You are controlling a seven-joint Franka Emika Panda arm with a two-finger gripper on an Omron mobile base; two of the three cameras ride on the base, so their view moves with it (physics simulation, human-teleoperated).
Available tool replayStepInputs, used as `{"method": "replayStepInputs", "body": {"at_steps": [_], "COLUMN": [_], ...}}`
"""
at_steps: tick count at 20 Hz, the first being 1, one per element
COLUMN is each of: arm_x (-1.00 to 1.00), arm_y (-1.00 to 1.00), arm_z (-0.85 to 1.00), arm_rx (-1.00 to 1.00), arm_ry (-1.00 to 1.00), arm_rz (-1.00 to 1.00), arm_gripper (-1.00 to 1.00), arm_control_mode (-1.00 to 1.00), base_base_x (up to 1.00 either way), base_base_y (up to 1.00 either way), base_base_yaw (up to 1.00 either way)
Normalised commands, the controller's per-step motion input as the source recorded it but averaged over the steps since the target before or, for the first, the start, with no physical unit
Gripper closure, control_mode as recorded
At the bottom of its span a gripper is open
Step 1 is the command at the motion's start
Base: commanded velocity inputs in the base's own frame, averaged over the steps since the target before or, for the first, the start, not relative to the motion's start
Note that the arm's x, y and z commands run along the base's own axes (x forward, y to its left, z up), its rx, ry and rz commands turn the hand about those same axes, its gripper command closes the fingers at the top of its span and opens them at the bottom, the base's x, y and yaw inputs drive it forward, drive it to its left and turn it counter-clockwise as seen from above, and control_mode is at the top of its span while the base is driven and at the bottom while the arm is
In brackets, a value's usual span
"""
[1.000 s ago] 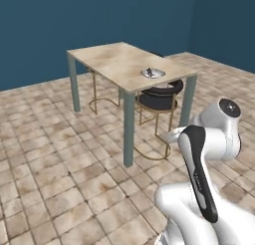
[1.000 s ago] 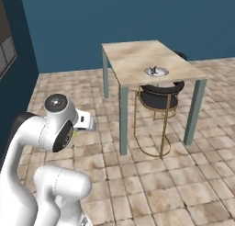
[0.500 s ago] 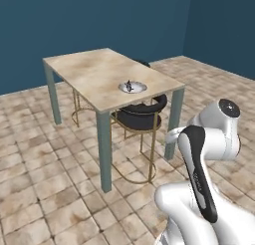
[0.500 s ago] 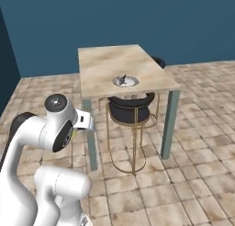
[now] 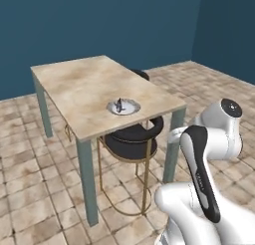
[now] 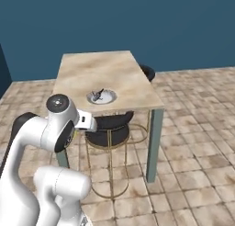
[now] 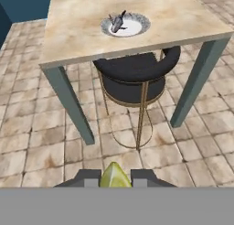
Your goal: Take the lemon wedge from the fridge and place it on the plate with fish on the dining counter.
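Note:
In the hand view my gripper is shut on the yellow-green lemon wedge, held low in front of the dining counter. The round white-grey plate lies near the counter's near edge, with the dark fish on its left side. The plate with the fish also lies ahead of the arm in the left base view, and the plate with the fish in the right base view. The fridge is out of view.
A black round stool with thin gold legs is tucked under the counter's near edge, between two grey-green legs. A second dark stool stands at the counter's right side. Tiled floor spreads all around, with dark blue walls behind.
The base has driven and turned toward the dining counter, so the counter, plate and stool now sit closer and more central in both base views. The arm's pose and grip look unchanged.

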Motion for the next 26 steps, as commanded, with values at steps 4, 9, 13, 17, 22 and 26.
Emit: {"method": "replayStepInputs", "body": {"at_steps": [4, 9, 13, 17, 22, 26], "arm_x": [0.0, 0.0, 0.0, 0.5, 0.99, 0.92], "arm_y": [0.0, 0.0, 0.0, -0.12, -0.46, -0.3], "arm_z": [0.0, 0.0, 0.0, -0.19, -0.4, -0.18], "arm_rx": [0.0, 0.0, 0.0, 0.0, -0.02, 0.0], "arm_ry": [0.0, 0.0, 0.0, 0.13, 0.34, 0.2], "arm_rz": [0.0, 0.0, 0.0, 0.0, 0.0, 0.02], "arm_gripper": [1.0, 1.0, 1.0, 1.0, 1.0, 1.0], "arm_control_mode": [1.0, 1.0, 1.0, -1.0, -1.0, -1.0], "base_base_x": [1.0, 1.0, 0.99, 0.5, 0.0, 0.0], "base_base_y": [-0.22, -0.03, 0.0, -0.01, 0.0, 0.0], "base_base_yaw": [0.16, 0.14, 0.09, 0.0, 0.0, 0.0]}}
